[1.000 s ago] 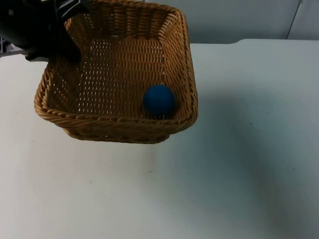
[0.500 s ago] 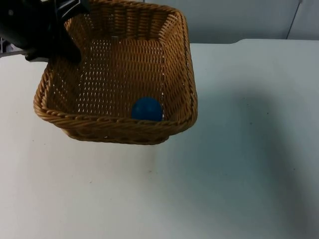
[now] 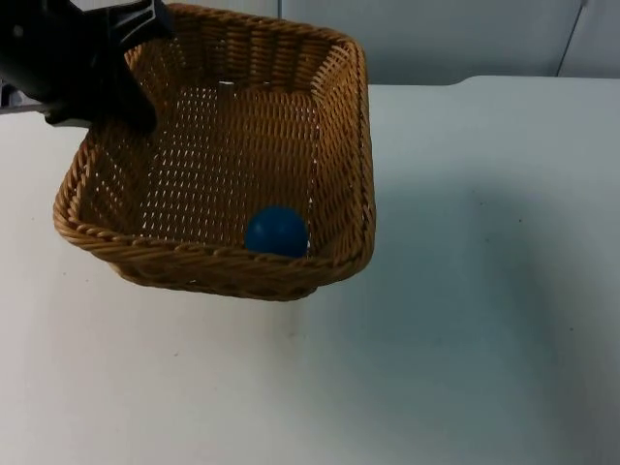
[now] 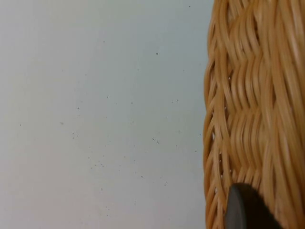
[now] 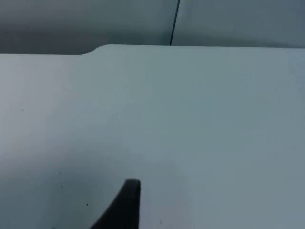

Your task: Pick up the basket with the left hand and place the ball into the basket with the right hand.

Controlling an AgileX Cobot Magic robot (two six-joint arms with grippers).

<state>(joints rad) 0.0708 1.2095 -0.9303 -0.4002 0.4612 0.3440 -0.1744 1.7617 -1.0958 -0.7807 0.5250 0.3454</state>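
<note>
A woven tan basket point(image 3: 345, 145) hangs tilted above the white table at the upper left of the top view. My left gripper point(image 3: 134, 105) is shut on its far-left rim, with the black arm covering that corner. A blue ball point(image 3: 276, 231) lies inside the basket against the near wall. In the left wrist view the basket's wicker wall point(image 4: 257, 105) stands beside my black fingertip point(image 4: 243, 210). My right gripper point(image 5: 126, 205) hangs over bare table, away from the basket.
The white table point(image 3: 465, 320) stretches to the right and front of the basket. A grey partition wall point(image 3: 455, 39) closes off the table's far edge, and it is seen as the partition wall point(image 5: 86, 24) in the right wrist view.
The ball has rolled left along the basket's near wall. The basket has shifted slightly left and toward the front, tilting a little more.
</note>
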